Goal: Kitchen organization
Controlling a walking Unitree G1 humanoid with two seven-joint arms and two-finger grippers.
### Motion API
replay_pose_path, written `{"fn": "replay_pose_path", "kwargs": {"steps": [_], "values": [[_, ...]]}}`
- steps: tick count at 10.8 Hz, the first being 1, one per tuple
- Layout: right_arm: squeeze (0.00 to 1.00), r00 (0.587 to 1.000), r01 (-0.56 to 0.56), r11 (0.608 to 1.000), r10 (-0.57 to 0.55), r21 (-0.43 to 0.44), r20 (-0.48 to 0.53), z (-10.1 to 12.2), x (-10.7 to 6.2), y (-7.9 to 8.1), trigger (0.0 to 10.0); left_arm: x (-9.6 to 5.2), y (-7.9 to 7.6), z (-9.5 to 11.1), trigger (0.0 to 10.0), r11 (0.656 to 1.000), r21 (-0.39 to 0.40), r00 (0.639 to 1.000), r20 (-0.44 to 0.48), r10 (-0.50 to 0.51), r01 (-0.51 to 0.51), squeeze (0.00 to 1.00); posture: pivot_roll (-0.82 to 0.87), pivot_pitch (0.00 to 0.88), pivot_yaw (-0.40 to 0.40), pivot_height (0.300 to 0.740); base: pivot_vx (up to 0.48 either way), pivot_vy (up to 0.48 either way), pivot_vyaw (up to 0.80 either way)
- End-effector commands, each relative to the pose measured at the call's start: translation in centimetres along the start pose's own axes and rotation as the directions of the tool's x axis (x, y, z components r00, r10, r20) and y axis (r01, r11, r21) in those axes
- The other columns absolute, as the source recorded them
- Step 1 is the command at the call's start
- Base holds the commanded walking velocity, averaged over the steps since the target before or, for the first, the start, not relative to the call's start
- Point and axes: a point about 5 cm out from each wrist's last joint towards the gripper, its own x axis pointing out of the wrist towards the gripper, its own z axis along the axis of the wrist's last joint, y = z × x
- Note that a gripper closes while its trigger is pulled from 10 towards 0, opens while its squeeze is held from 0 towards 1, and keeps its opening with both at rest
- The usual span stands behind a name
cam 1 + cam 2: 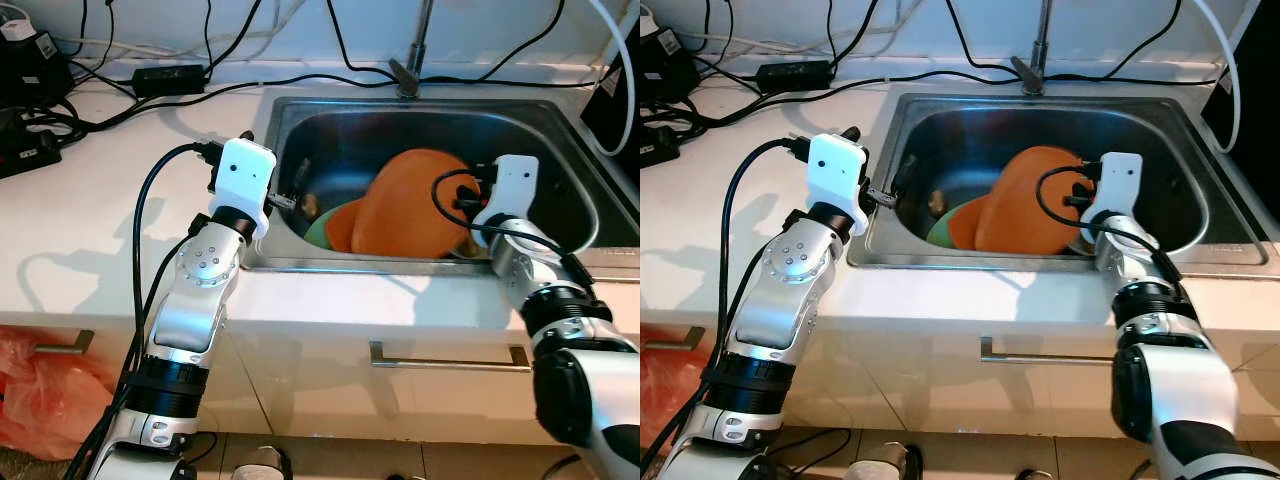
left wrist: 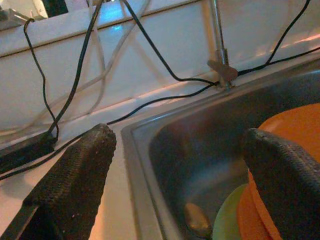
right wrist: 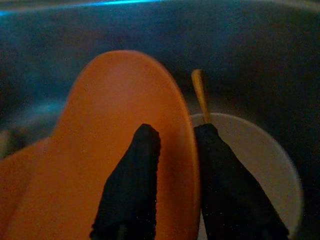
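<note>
Step in hand looks like unloading the sink point(image 1: 560, 150): the right gripper point(image 3: 172, 137) is down inside it at the near right, fingers astride the rim of the big orange plate point(image 1: 415, 200). One finger lies on the plate's face, the other behind its edge, over a white bowl point(image 3: 260, 165). The fingers are narrowed around the rim; whether they actually pinch it cannot be told for certain, but it reads as a grip on the plate.

The orange plate stands tilted on edge, leaning across the middle of the sink. A second orange plate point(image 1: 340, 228) and a green plate point(image 1: 318, 232) sit under it to the left. A thin orange stick point(image 3: 200, 92) pokes up behind the white bowl. A small brownish object point(image 2: 196, 218) lies on the sink floor at the near left.

The left gripper point(image 2: 185, 175) hovers at the sink's near left corner, fingers spread wide and empty: one finger over the white desk point(image 1: 100, 230), the other over the basin.

The faucet point(image 1: 408, 72) is at the far edge, and cables point(image 1: 150, 95) run across the desk at the far left.

Next move, as a judgement: confirm the pinch, lift the plate straight up clear of the sink wall and the stack below, then carry it out. Risk: the rim slipping, or dragging the lower plates.
</note>
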Motion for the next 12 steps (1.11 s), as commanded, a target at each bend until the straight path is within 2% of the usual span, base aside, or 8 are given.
{"fn": "replay_pose_path", "kwargs": {"steps": [1,4,8,9,10,12], "values": [[1.0,0.999,0.025,0.999,-0.026,-0.025,-0.037,-0.8,-0.2,-0.8,10.0,-0.1,0.1,0.1,10.0,1.0,-0.01,1.0,-0.004,-0.007,0.007,1.0,0.25,0.065,0.039,0.74,0.0,0.0,0.0],[1.0,0.999,0.032,0.997,-0.033,-0.07,-0.025,-0.5,-0.3,-1.3,10.0,-0.2,-0.4,-0.1,10.0,0.996,-0.039,0.997,-0.024,-0.076,0.075,1.0,0.26,0.065,0.038,0.74,0.0,0.0,0.0],[1.0,1.0,0.018,0.995,-0.017,-0.099,0.017,0.5,-0.4,-1.5,10.0,-0.4,-0.1,-0.3,10.0,0.997,-0.053,0.997,-0.049,-0.052,0.049,1.0,0.25,0.063,0.041,0.74,0.0,0.0,0.0],[1.0,0.999,0.001,0.993,0.003,-0.114,0.039,0.9,-0.5,-1.3,10.0,-0.6,0.1,-0.2,10.0,0.997,-0.068,0.998,-0.051,-0.046,0.042,0.12,0.25,0.063,0.041,0.74,0.0,0.0,0.0],[1.0,0.997,-0.006,0.989,0.017,-0.149,0.073,1.3,-0.7,-1.0,10.0,-0.9,0.3,-0.1,10.0,0.997,-0.069,0.999,-0.036,-0.017,0.015,0.0,0.24,0.062,0.039,0.74,0.0,0.0,0.0],[1.0,0.987,-0.04,0.984,0.066,-0.174,0.144,1.7,-1.5,0.2,10.0,-1.5,1.0,0.2,10.0,0.993,-0.094,0.997,-0.006,0.078,-0.078,0.0,0.22,0.061,0.033,0.74,0.0,0.0,0.0]]}}
